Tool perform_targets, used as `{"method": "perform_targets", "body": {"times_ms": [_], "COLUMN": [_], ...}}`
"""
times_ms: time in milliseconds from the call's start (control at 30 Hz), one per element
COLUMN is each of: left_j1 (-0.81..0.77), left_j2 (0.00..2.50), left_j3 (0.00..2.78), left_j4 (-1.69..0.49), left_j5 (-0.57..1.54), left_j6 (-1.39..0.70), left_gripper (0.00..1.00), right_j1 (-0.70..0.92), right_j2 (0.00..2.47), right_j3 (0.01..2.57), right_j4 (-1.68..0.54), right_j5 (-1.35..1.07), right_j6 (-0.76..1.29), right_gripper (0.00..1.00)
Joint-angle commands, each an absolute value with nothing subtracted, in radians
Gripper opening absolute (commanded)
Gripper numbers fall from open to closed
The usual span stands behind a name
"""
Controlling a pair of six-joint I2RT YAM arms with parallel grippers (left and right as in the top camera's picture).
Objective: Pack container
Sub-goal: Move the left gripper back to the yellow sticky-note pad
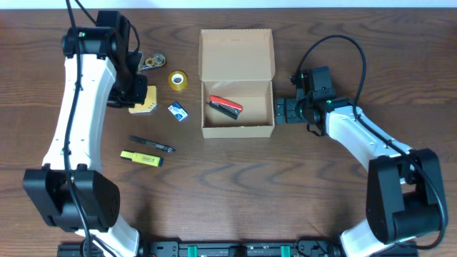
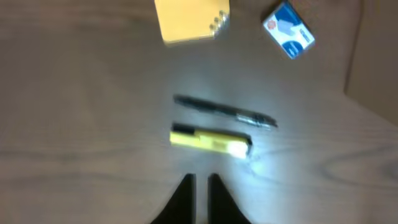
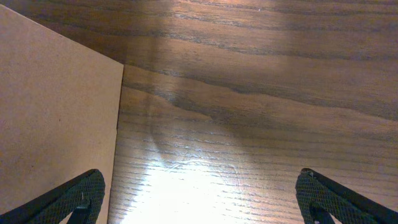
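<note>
The tan cardboard container stands open at the table's middle, its lid flap raised at the back. A red and black stapler lies inside it. My left gripper is shut and empty, held high above a yellow notepad. In the left wrist view the fingertips hover just short of a yellow highlighter and a black pen. My right gripper is open and empty beside the container's right wall; in the right wrist view the jaws span bare table next to that wall.
A yellow tape roll, a small blue and white box and a small grey tape dispenser lie left of the container. The pen and highlighter lie nearer the front left.
</note>
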State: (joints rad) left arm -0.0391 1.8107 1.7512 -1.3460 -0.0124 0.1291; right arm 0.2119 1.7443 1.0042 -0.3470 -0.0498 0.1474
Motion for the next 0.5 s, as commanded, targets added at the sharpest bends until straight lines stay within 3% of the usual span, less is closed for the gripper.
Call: {"method": "perform_targets", "body": {"times_ms": [0,67,133,467], "left_j1": [-0.031,-0.031,-0.031,-0.031], "left_j2": [1.852,1.866,1.884,2.005], "left_j3": [1.674,1.644,1.631,1.618], "left_j4": [-1.272,-1.221,-1.179,-1.000], "left_j5": [-0.040,-0.041,-0.041,-0.087], "left_j6": [0.128,0.127,0.127,0.157], "left_gripper": [0.59,0.93,0.98,0.96], "right_j1": [0.211,0.211,0.211,0.211], "right_j2": [1.753,1.753,1.753,1.753], "right_j3": [1.002,1.002,1.002,1.002], "right_j4": [-0.348,-0.348,-0.348,-0.348], "right_j5": [-0.049,-0.050,-0.049,-0.049], "right_j6": [0.133,0.133,0.133,0.133], "right_gripper": [0.99,0.99,0.99,0.99]}}
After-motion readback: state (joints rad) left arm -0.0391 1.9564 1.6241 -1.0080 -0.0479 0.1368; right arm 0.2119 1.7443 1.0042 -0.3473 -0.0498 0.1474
